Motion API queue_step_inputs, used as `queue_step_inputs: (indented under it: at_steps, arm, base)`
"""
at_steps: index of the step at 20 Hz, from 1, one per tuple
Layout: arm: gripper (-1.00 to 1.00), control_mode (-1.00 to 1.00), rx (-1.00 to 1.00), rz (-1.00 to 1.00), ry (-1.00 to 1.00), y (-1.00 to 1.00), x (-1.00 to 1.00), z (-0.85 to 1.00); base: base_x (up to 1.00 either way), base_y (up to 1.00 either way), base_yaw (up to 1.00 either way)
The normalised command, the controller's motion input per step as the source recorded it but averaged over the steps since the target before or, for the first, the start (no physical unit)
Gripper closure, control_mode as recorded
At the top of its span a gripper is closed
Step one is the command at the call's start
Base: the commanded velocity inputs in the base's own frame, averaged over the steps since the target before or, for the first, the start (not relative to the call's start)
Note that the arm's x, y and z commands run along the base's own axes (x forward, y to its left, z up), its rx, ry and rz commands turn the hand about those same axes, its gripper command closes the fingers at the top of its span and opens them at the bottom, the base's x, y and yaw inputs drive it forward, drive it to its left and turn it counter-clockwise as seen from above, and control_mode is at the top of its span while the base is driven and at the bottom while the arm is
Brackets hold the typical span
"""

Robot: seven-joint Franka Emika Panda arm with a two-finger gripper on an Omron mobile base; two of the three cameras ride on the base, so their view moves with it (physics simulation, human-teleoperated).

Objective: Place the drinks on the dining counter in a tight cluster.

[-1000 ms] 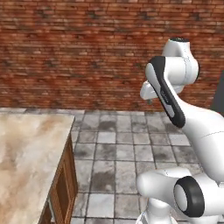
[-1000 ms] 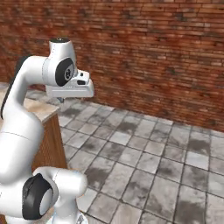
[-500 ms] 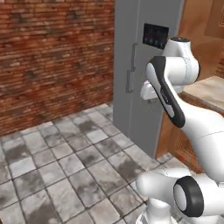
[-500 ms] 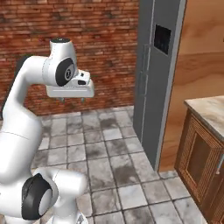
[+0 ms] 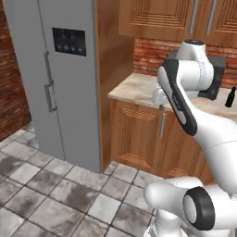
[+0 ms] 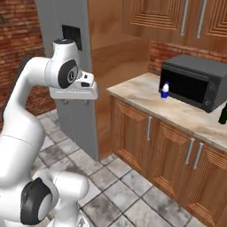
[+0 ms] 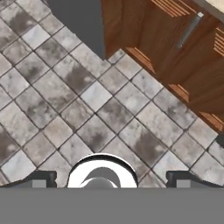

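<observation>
The gripper (image 7: 107, 177) has its fingers spread wide with nothing between them, above the grey floor tiles (image 7: 87, 96). The small white-and-blue bottle (image 6: 165, 90) stands on the counter (image 6: 146, 95), just in front of the black microwave (image 6: 193, 82).

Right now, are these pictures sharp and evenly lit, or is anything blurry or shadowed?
Left base view: soft and slightly blurry, flat even light on the fridge. Right base view: the small white-and-blue bottle is too blurred to read, faint shadow under the microwave. Hand view: floor tiles fairly crisp, no glare.
</observation>
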Motion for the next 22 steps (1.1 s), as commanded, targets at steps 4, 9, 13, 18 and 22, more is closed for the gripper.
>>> queue_step_inputs:
  at_steps: [4, 9, 13, 18, 22]
  arm:
    - [-1.00, 1.00, 0.00, 0.00, 0.00, 0.00, 0.00, 0.00]
    - [-1.00, 1.00, 0.00, 0.00, 0.00, 0.00, 0.00, 0.00]
    - [-1.00, 1.00, 0.00, 0.00, 0.00, 0.00, 0.00, 0.00]
    - [-1.00, 1.00, 0.00, 0.00, 0.00, 0.00, 0.00, 0.00]
    - [-1.00, 1.00, 0.00, 0.00, 0.00, 0.00, 0.00, 0.00]
  base:
    - [0.89, 0.00, -0.54]
    - [1.00, -0.11, -0.36]
    - [0.86, -0.41, -0.35]
    - [0.06, -0.44, -0.61]
    - [0.01, -0.36, -0.62]
